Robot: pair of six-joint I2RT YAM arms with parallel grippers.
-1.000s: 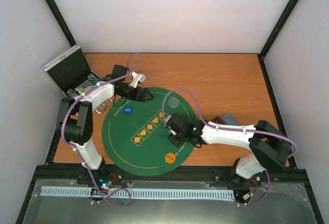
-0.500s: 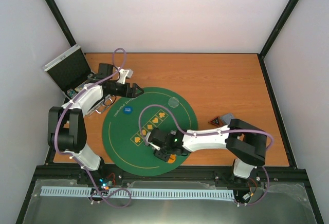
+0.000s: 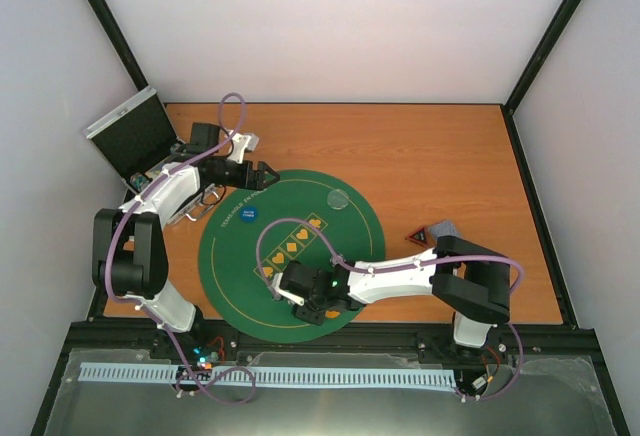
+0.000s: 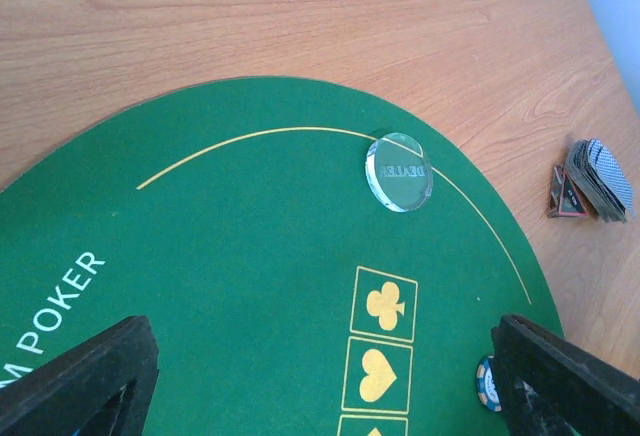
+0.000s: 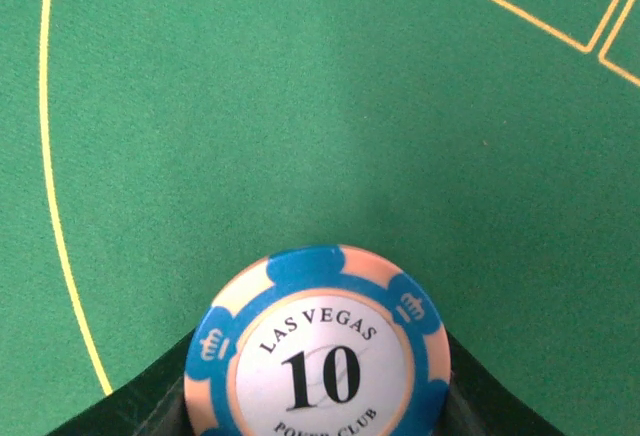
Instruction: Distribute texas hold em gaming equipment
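The right gripper (image 3: 303, 301) hangs over the near part of the round green felt mat (image 3: 240, 286), just inside its yellow border line. Its jaws are closed on a round poker chip (image 5: 318, 356) with a blue and pale-orange rim and a white centre printed with "10". In the right wrist view the poker chip sits between the two dark fingers (image 5: 150, 406), face up towards the camera, with green felt behind it. A sliver of an orange round disc (image 3: 333, 313) shows just right of that gripper, at the mat's near edge.

The left gripper (image 3: 262, 176) is at the far left edge of the mat. Its jaws are spread wide with nothing between them; in the left wrist view the black fingers (image 4: 80, 386) stand at the two lower corners, with bare felt between.

A clear round disc (image 4: 400, 171) marked "DEALER" lies on the far right part of the mat, touching the yellow line. A blue round disc (image 3: 248, 214) lies on the left part of the mat, near the left gripper.

Off the mat to the right, on the wooden table (image 3: 420, 146), a dark reddish triangle marker (image 3: 418, 238) lies just beside a stack of grey-blue-backed playing cards (image 3: 445, 228).

A silver case with black lining (image 3: 135, 136) stands open at the far left corner of the table.
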